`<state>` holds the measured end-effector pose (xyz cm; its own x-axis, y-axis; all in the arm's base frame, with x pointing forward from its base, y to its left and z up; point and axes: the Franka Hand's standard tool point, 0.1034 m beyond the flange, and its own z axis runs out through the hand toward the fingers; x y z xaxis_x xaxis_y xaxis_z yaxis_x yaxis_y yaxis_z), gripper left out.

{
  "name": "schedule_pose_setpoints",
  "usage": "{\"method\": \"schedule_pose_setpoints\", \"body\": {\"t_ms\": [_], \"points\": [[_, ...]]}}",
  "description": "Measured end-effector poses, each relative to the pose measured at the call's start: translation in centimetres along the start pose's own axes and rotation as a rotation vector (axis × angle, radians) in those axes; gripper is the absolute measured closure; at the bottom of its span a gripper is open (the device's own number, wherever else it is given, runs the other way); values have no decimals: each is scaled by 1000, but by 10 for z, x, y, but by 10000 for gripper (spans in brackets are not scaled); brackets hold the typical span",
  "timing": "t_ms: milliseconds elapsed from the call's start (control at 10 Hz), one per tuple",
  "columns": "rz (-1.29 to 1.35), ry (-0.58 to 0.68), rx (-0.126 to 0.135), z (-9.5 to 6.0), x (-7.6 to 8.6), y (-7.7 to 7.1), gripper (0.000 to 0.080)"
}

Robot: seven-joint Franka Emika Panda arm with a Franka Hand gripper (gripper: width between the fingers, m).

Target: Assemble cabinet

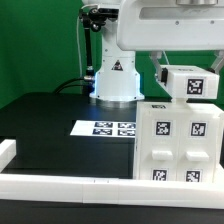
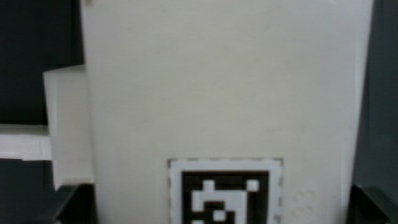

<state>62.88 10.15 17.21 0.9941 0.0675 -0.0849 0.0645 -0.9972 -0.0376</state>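
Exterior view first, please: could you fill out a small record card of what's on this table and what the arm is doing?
Cabinet: white body, four tagged squares on its face, at the exterior view's right
White block: two tags, just above the cabinet, under the arm
Gripper: fingers flank the white block; grip unclear
Marker board: flat on the black table
Rail: white, low, along the near edge

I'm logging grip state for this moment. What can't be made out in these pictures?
- Gripper jaws: exterior view, too small, partly hidden by the white tagged block; open or shut unclear.
- Cabinet: exterior view, base hidden behind the white rail.
- Wrist view: blurred white surface fills it; its tag cut by the edge.
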Motion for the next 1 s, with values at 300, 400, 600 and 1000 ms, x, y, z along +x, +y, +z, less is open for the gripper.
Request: {"method": "schedule_pose_setpoints", "body": {"t_ms": [300, 400, 600, 1000], "points": [[1, 6, -2, 4, 0, 2, 243], [2, 5, -2, 7, -1, 3, 243], [2, 10, -2, 9, -1, 5, 243], [4, 23, -3, 12, 0, 6, 243]]}}
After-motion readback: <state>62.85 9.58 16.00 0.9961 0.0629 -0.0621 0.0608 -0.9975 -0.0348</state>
